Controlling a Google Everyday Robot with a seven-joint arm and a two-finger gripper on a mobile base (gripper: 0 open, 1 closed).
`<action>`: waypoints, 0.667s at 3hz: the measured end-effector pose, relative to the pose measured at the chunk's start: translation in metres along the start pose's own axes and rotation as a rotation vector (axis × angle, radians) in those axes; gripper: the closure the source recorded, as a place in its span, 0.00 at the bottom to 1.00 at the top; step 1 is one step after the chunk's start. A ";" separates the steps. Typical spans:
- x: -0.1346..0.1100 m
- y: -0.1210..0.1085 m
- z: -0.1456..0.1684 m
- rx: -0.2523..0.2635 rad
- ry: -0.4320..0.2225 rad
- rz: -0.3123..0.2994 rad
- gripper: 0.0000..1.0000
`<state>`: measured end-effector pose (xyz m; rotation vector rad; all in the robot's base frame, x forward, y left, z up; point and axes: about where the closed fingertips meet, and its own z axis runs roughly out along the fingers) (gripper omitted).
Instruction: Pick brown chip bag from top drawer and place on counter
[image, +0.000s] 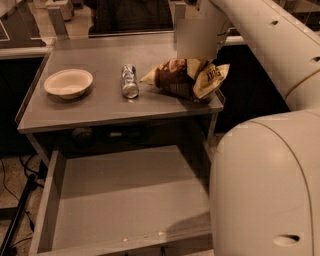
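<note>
Right now you are looking at the brown chip bag (186, 77) lying on the counter (100, 107), toward its right front corner, with one tan-yellow end turned to the right edge. The pincer (197, 47) is hanging directly above the bag, close over its top. A grey patch is covering it, and the pincer is released, but you cannot tell whether it is touching the bag. The white arm (270, 45) is reaching in from the upper right and running down to that spot. Just left of the bag a silver can (129, 81) is lying on its side, apart from the bag's pointed corner. Further left a shallow white bowl (68, 82) is sitting upright near the counter's left edge. Below the counter the top drawer (125, 200) is standing pulled out toward you, its grey floor showing. The robot's rounded white body (265, 185) is filling the lower right and covering the drawer's right side.
</note>
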<state>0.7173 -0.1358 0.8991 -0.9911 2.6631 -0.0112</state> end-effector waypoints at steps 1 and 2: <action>0.000 0.000 0.000 0.000 0.000 0.000 0.03; 0.000 0.000 0.000 0.000 0.000 0.000 0.00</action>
